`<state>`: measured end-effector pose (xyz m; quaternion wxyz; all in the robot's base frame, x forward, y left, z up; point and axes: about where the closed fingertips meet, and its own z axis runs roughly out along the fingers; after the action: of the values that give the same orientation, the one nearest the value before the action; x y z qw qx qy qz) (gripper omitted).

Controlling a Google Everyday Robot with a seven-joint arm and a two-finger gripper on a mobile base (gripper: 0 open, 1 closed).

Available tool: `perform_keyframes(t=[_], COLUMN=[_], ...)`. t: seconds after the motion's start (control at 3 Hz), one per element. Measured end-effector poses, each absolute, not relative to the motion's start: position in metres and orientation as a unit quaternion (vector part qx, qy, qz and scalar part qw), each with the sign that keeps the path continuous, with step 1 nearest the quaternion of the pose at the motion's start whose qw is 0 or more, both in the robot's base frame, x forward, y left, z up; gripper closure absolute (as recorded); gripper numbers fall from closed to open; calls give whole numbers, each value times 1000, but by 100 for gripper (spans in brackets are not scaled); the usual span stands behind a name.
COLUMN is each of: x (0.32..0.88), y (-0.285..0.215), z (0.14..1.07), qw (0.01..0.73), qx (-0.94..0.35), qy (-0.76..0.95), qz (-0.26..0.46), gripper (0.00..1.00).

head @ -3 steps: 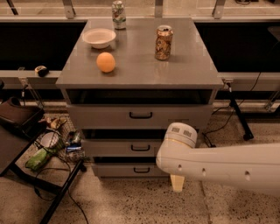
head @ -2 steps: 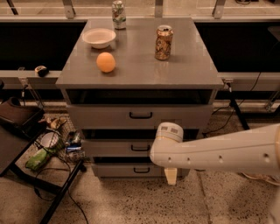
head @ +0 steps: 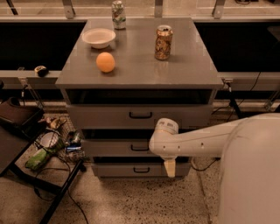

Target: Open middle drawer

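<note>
The grey cabinet (head: 192, 74) has three drawers stacked at its front. The middle drawer (head: 109, 148) has a medium-height grey front with a small black bar handle (head: 140, 148) at its centre, and it looks shut. My white arm (head: 205, 141) reaches in from the right across the drawer fronts. My gripper (head: 169, 168) hangs down from the wrist, in front of the bottom drawer (head: 118, 169) and just right of the middle drawer's handle. It holds nothing that I can see.
The top drawer (head: 100, 116) sits above the middle one. On the cabinet top are a white bowl (head: 99, 37), an orange (head: 106, 62), a brown can (head: 163, 42) and a second can (head: 118, 8). A dark stand with cluttered items (head: 41, 151) is at the left.
My arm has swung left and down, bringing the wrist and gripper closer to the middle drawer's handle. The drawers have not moved.
</note>
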<state>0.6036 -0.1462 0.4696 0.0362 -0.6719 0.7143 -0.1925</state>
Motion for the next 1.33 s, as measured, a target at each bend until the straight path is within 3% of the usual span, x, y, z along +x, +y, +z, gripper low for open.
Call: perform_keyframes(t=[0.67, 1.33], x=[647, 615], y=[-164, -177], z=[456, 412], qw=[5, 12], qx=[-669, -628], qy=[729, 775], qz=[-147, -69], gripper=[0, 42])
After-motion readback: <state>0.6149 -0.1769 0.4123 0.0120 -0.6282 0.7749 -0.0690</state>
